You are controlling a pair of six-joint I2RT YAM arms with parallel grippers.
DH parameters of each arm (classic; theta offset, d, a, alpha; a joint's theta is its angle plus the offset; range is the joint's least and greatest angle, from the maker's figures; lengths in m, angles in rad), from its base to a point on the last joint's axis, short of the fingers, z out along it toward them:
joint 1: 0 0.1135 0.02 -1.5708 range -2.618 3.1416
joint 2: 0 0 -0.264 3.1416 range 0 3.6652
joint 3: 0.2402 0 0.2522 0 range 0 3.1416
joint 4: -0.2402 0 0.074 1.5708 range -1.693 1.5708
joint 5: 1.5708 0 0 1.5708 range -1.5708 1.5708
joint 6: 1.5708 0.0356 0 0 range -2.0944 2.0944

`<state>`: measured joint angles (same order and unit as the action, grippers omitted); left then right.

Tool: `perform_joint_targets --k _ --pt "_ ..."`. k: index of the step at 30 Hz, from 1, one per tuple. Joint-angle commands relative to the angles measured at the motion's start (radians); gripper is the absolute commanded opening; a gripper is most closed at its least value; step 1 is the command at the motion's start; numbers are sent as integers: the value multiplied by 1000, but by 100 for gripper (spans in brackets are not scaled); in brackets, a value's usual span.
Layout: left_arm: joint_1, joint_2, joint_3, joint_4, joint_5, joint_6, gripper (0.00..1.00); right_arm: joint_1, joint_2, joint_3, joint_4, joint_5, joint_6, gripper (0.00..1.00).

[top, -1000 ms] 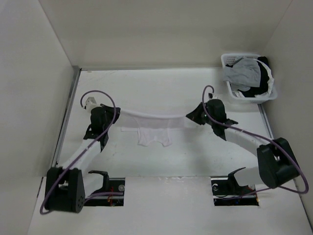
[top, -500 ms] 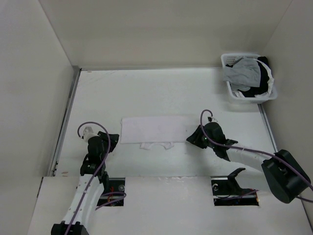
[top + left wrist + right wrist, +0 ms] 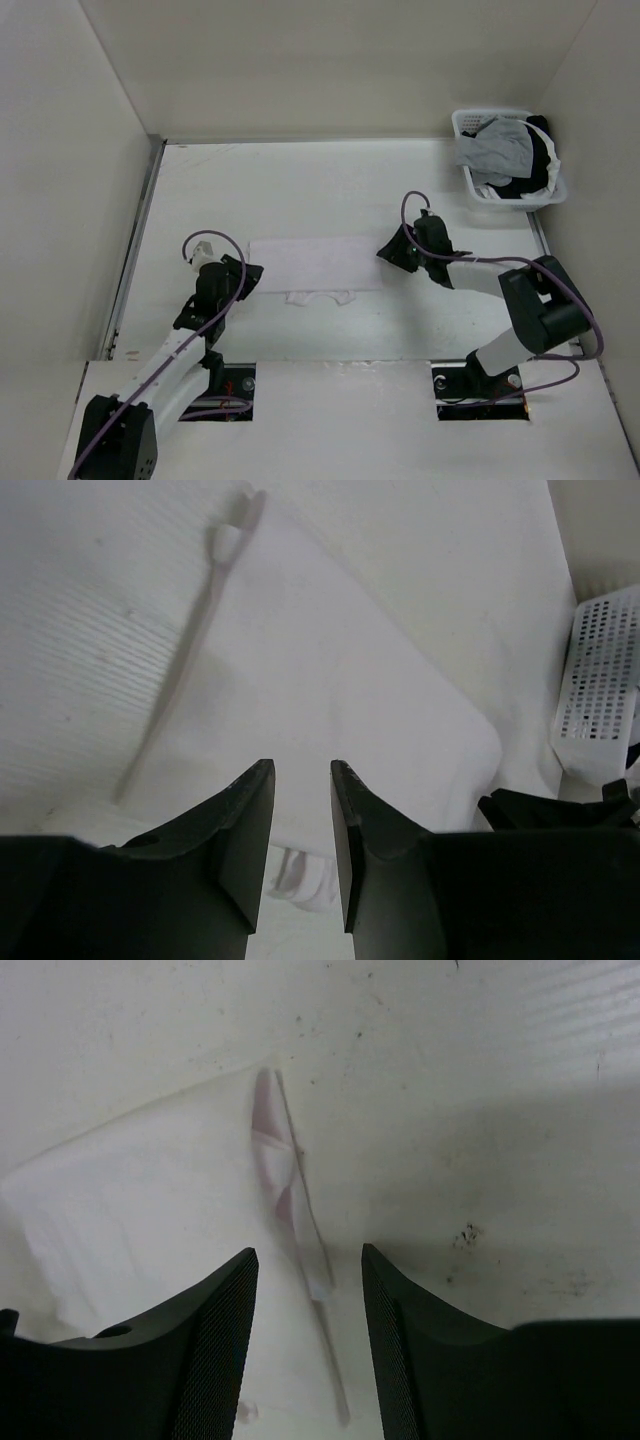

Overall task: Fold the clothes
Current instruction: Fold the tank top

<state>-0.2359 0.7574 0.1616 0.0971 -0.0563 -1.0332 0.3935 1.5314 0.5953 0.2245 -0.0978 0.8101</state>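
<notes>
The clothes (image 3: 315,264), a plain white garment, lie flat on the table as a wide folded band, with a small scalloped piece sticking out at the near edge. My left gripper (image 3: 251,275) sits at the band's left end, open, with nothing between its fingers. In the left wrist view the clothes (image 3: 330,680) spread out beyond the left gripper (image 3: 300,772). My right gripper (image 3: 386,250) sits at the right end, also open and holding nothing. The right wrist view has the clothes (image 3: 150,1200) lying ahead of the right gripper (image 3: 310,1257), a thin hem running between the fingers.
A white laundry basket (image 3: 520,203) stands at the back right corner with a grey garment (image 3: 495,148) and a black garment (image 3: 537,160) in it. Its wall (image 3: 598,670) shows in the left wrist view. White walls close in the table on three sides.
One second ago both grippers held the garment stretched between them above the table. Both have opened and let go, and the garment now lies flat. The arms drew in lower at its ends.
</notes>
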Motion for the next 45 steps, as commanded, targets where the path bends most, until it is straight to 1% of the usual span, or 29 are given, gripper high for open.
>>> perform_joint_targets --k 1,3,5,6,8,9,11,12,14,16,20,22,24,26,28,35,40,42,44,45 --pt "-56 23 59 156 -62 8 27 -17 38 26 27 -77 -9 51" --pt "-76 34 72 167 -79 21 27 -17 88 50 27 -123 -12 51" --pt "-91 45 87 179 -86 36 27 -12 145 73 39 -196 -5 48" --pt "-93 49 92 185 -86 39 27 -12 163 77 55 -212 4 44" --pt "-93 57 102 193 -86 41 27 -12 167 55 94 -204 40 33" --pt "-93 60 107 197 -86 42 27 -17 151 35 120 -189 58 26" --pt "-101 72 118 208 -79 44 27 -28 98 -11 156 -140 83 18" --pt "-111 79 124 213 -79 44 27 -34 54 -38 165 -119 92 15" --pt "-147 94 134 222 -85 44 27 -40 -60 -90 151 -82 93 13" --pt "-185 112 144 239 -92 42 27 -40 -192 -129 77 -36 81 12" --pt "-246 144 147 277 -108 29 27 -26 -439 -117 -181 87 12 11" --pt "-271 157 145 289 -114 22 27 6 -510 -69 -287 121 -17 12" --pt "-286 160 145 296 -116 18 27 47 -525 0 -370 142 -34 12" --pt "-292 152 142 296 -113 15 27 105 -493 81 -425 164 -40 12" --pt "-294 135 136 290 -108 12 27 165 -429 161 -453 208 -34 12" --pt "-276 63 136 236 -63 9 28 336 -75 501 -534 285 52 9" --pt "-219 -19 133 193 -4 9 28 440 183 768 -603 311 148 7" --pt "-187 -56 130 175 18 5 28 469 261 854 -628 319 184 8" --pt "-150 -92 127 156 44 4 29 486 343 928 -648 323 233 12" --pt "-98 -122 116 138 90 2 29 511 410 958 -631 339 288 31"
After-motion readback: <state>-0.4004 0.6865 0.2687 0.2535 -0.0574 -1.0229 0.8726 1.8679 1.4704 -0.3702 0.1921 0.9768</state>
